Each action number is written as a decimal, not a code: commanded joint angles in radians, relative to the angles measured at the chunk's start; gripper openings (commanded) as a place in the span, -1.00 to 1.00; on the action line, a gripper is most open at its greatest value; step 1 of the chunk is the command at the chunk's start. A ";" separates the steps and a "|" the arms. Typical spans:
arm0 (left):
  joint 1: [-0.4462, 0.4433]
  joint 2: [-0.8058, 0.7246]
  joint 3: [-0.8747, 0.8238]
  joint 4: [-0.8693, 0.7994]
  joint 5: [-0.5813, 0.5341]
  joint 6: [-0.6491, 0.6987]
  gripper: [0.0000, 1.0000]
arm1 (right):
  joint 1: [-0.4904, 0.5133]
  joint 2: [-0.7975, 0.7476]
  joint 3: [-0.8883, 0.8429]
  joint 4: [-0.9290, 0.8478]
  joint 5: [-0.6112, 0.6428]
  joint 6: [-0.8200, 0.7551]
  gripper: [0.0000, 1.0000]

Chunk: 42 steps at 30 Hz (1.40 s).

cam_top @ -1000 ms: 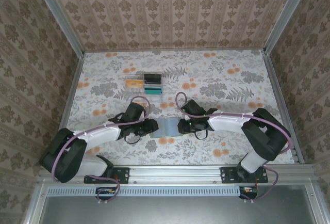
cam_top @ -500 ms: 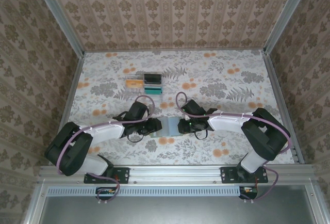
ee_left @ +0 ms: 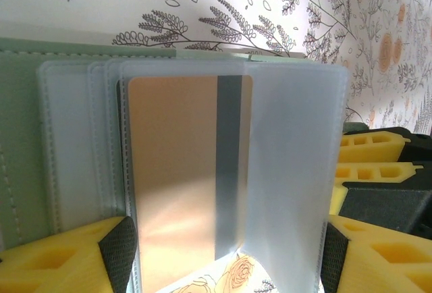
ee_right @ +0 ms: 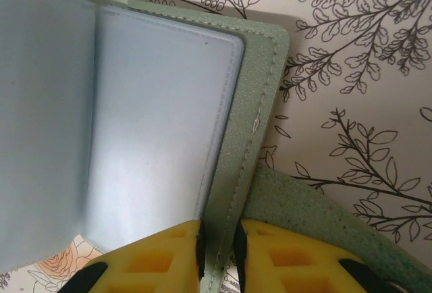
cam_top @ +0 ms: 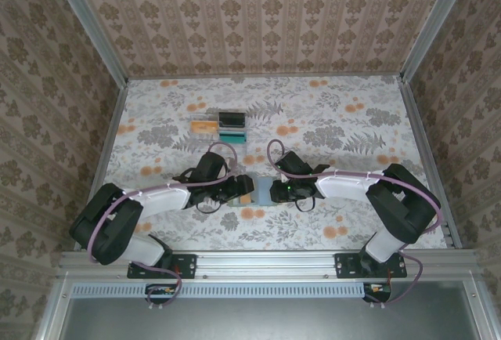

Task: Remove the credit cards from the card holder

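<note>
We have open table [cam_top: 352, 113] far right; a tray [cam_top: 221, 123] blocks far left, the wallet [cam_top: 263, 189] the near middle.

Bright, even light; soft sheen on the credit card [ee_left: 177, 192], near edges blurred.

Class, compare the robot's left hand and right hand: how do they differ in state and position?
The left hand has its fingers spread wide; the right hand is nearly closed. The left hand straddles a clear sleeve with a credit card in it; the right hand pinches the green cover edge of the card holder. Both have yellow fingers and work on the same holder.
</note>
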State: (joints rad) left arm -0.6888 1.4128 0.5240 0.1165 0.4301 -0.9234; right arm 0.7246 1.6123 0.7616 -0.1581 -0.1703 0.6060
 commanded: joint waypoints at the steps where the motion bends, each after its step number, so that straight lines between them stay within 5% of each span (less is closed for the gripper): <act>1: -0.015 0.009 0.037 -0.012 0.025 0.017 0.45 | 0.011 0.032 -0.008 0.020 -0.002 0.009 -0.52; 14: -0.025 0.006 0.080 -0.039 0.039 0.041 0.71 | 0.008 0.027 -0.006 0.014 0.003 0.020 -0.26; 20: 0.005 -0.060 0.067 -0.111 0.001 0.067 0.65 | -0.025 -0.051 -0.019 -0.028 0.050 0.028 -0.22; 28: 0.100 -0.120 0.023 -0.176 0.002 0.107 0.06 | -0.034 -0.129 0.034 -0.037 -0.001 0.047 -0.21; 34: 0.122 -0.065 0.025 -0.171 0.015 0.138 -0.50 | -0.025 -0.063 0.062 0.086 -0.144 0.123 -0.42; 42: 0.157 -0.005 0.025 -0.160 0.025 0.176 -0.58 | -0.021 0.048 0.080 0.217 -0.240 0.216 -0.54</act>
State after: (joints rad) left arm -0.5461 1.3937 0.5568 -0.0338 0.4435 -0.7876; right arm 0.6968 1.6268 0.8074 -0.0071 -0.3454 0.7673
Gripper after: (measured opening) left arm 0.211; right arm 0.234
